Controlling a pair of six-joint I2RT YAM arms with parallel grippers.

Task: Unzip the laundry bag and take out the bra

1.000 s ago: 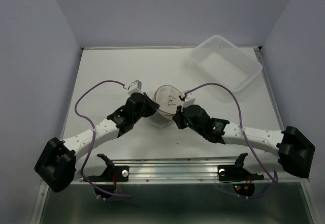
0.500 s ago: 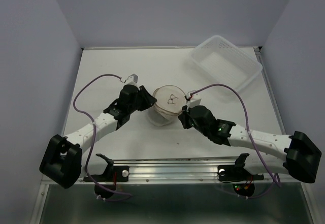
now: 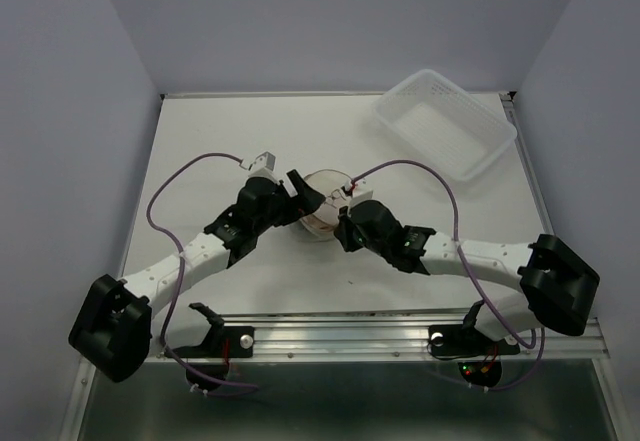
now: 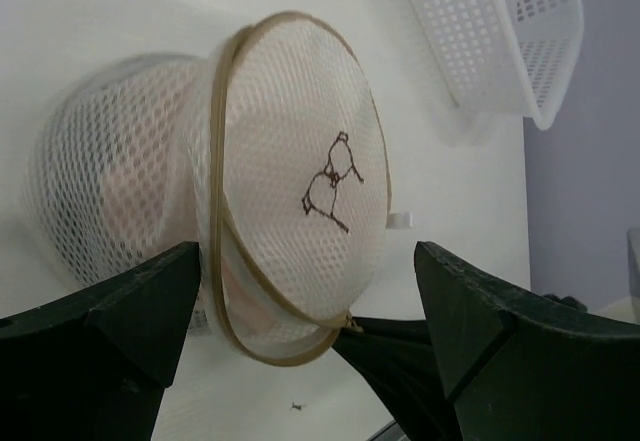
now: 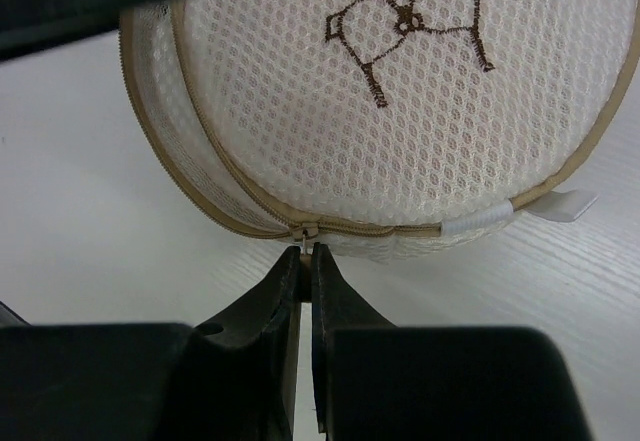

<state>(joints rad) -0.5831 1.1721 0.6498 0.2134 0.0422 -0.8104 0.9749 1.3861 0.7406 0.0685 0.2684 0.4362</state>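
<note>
The laundry bag (image 3: 325, 205), a round cream mesh pouch with a tan zipper rim and a dark bra outline on its flat face, lies tipped on its side mid-table. My left gripper (image 3: 301, 193) is open, its fingers standing wide on either side of the bag (image 4: 290, 151) without pinching it. My right gripper (image 5: 307, 251) is shut on the small zipper pull (image 5: 303, 233) at the bag's (image 5: 400, 111) lower rim. The zipper looks partly open there. The bra is hidden inside; only a faint pink tint shows through the mesh.
A clear plastic basket (image 3: 445, 124) stands at the back right, also in the left wrist view (image 4: 500, 31). Purple cables loop over both arms. A metal rail (image 3: 350, 326) runs along the near edge, and walls close off the sides.
My left gripper has opened from shut to wide and now straddles the bag. The right gripper has kept its pinch and shifted left toward the bag, which has tipped slightly.
</note>
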